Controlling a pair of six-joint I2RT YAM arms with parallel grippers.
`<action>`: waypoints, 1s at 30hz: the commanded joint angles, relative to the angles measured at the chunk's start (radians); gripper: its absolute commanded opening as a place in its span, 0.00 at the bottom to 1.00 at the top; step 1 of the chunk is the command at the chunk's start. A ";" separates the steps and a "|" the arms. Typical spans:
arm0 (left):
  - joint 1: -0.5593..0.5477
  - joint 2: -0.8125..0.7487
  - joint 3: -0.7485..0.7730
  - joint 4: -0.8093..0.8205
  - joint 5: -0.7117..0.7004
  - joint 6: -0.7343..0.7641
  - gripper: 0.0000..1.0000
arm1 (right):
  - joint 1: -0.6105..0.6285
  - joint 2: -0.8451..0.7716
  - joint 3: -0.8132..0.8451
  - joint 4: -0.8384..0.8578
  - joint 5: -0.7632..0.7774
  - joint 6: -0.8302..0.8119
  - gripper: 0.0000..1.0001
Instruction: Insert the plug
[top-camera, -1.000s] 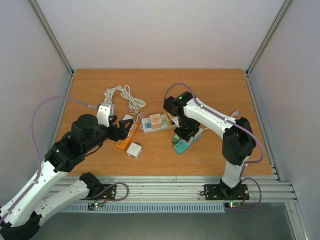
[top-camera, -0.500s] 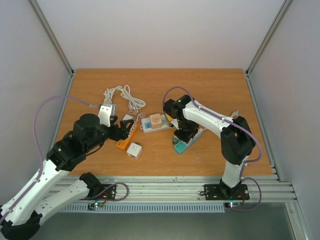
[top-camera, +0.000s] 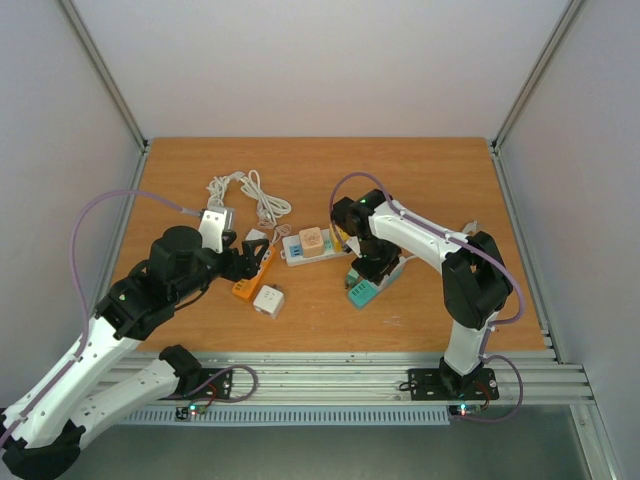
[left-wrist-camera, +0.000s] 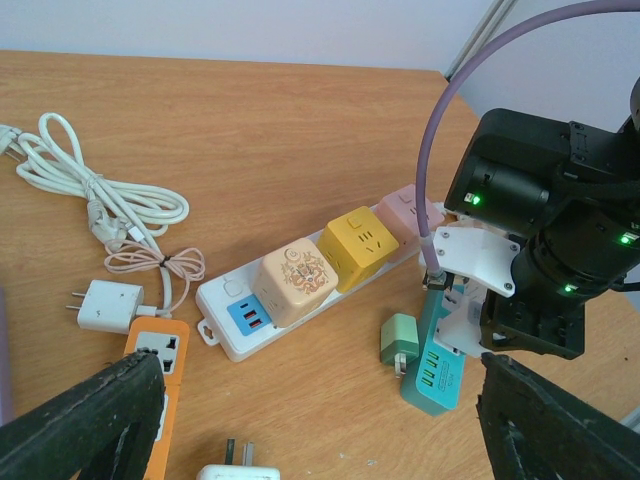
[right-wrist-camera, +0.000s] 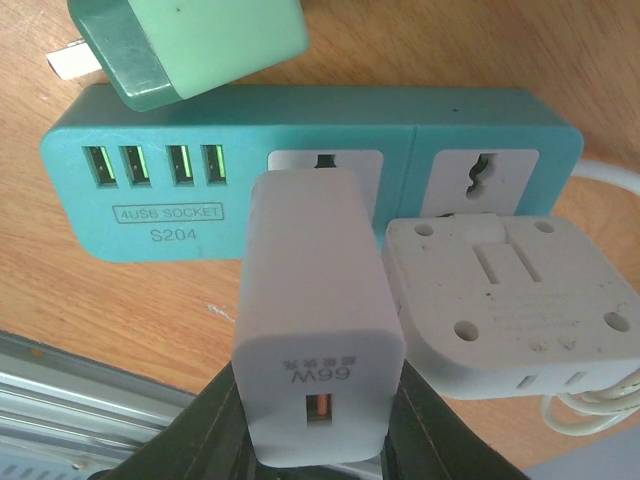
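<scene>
Left hand (left-wrist-camera: 320, 400) gapes wide; right hand (right-wrist-camera: 318, 425), seemingly low, clamped tight.

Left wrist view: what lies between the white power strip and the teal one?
A small green adapter, lying beside the teal strip; the left wrist view shows it.

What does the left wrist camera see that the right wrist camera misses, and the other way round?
Only the left wrist view: the white power strip with its cube adapters, the coiled white cable, the orange strip and the right arm from outside.
Only the right wrist view: the white charger's far end at a socket; the printed label; a flat white plug.
Both: the white charger pinched in the right gripper, the teal power strip and the green adapter beside it.
</scene>
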 joint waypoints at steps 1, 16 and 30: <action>0.000 0.009 -0.010 0.034 0.000 0.007 0.86 | -0.007 -0.021 0.006 0.039 0.024 -0.018 0.07; 0.001 0.022 -0.011 0.033 0.000 0.007 0.86 | -0.007 -0.031 0.012 0.079 0.021 0.003 0.07; 0.001 0.024 -0.015 0.033 0.005 0.007 0.86 | -0.007 -0.036 -0.022 0.075 0.031 0.011 0.08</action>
